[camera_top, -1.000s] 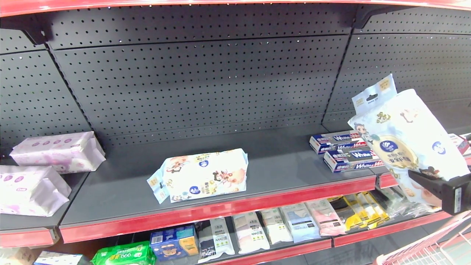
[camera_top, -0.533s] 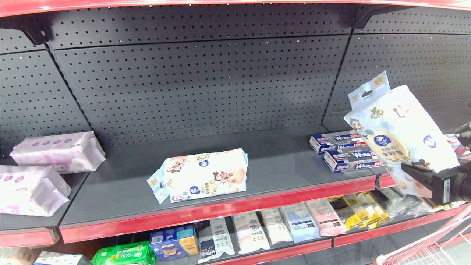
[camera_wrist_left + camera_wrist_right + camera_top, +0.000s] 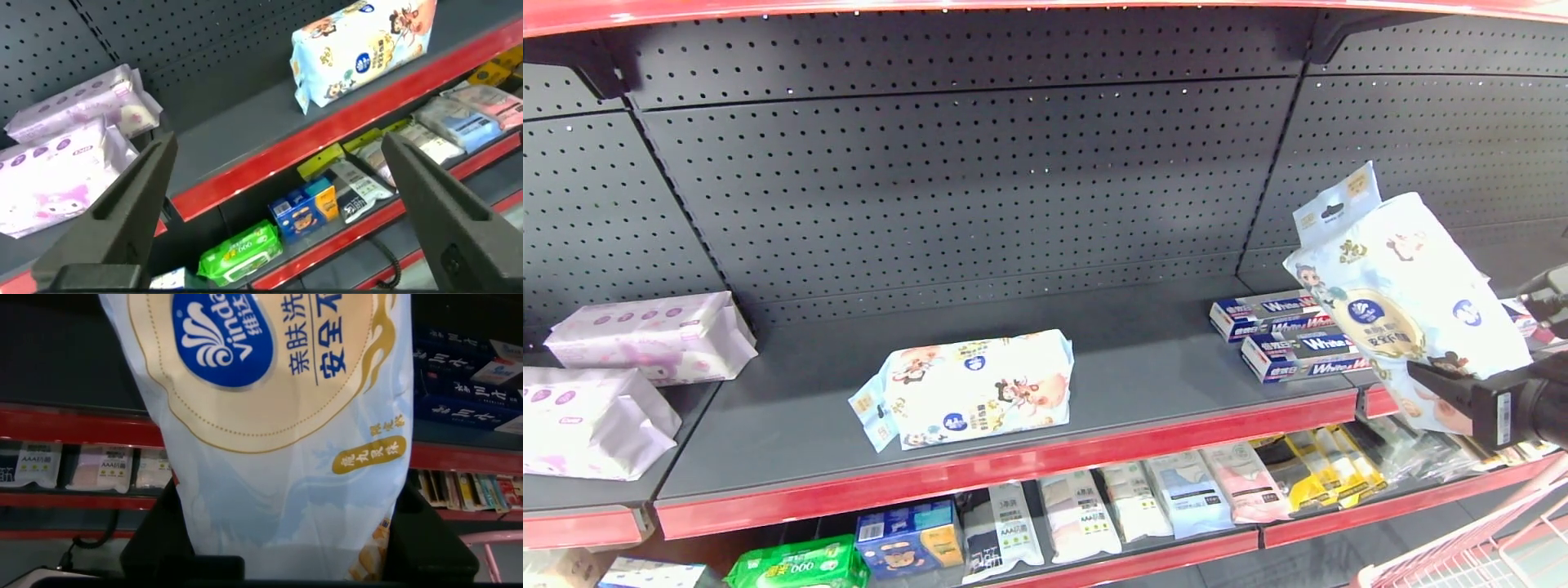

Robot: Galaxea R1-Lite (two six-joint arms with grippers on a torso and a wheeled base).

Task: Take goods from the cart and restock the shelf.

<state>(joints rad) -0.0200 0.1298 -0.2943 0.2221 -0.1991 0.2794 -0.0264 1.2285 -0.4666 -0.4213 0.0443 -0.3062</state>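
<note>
Right pincer (image 3: pixel 1454 392) pinches 1 tilted tissue pack (image 3: pixel 1405 302) near the toothpaste boxes (image 3: pixel 1290 335); left pincer (image 3: pixel 278 151) hangs spread.

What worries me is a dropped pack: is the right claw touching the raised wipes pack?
Touching. In the right wrist view the right claw clamps the wipes pack, a finger against each side.

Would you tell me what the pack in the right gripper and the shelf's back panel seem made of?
The pack looks like soft plastic film, slightly glossy: it creases and ends in a flat sealed tab. The back panel is probably painted metal, matte dark grey, punched with even rows of holes.
</note>
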